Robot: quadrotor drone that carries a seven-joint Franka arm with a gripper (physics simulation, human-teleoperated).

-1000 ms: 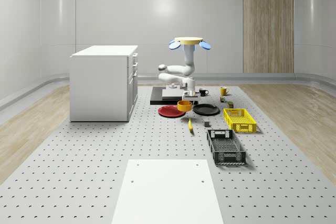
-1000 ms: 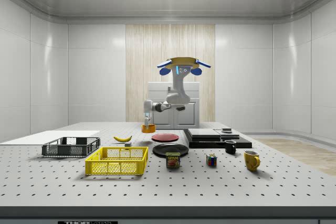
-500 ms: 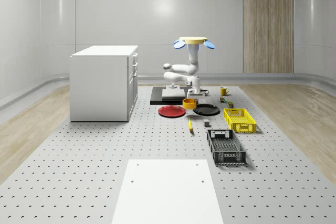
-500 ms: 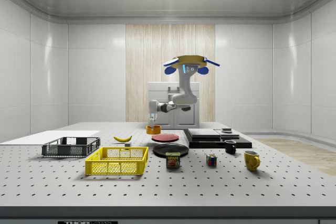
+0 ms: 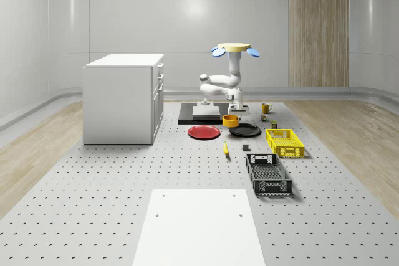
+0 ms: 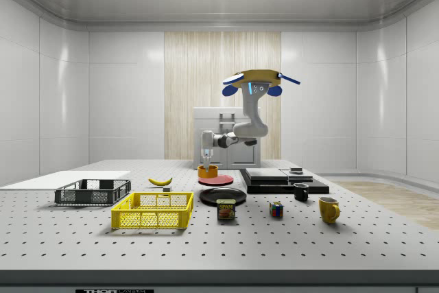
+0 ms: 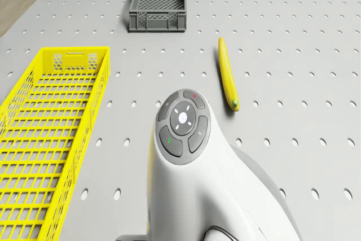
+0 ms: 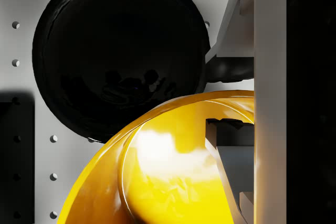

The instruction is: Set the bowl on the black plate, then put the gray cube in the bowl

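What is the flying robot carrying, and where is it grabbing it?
The gripper is carrying the orange bowl by its rim, one finger inside the bowl, lifted just beside the black plate.

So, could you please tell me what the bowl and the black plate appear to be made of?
The round orange-yellow bowl looks like glossy plastic or glazed ceramic, going by the bright highlight inside it. The round black plate looks like polished ceramic or plastic: its surface mirrors the scene. Neither can be settled.

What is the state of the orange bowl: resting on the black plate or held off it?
Held off it. The orange bowl hangs from the gripper, lifted clear beside the round black plate, its rim clamped in the wrist view.
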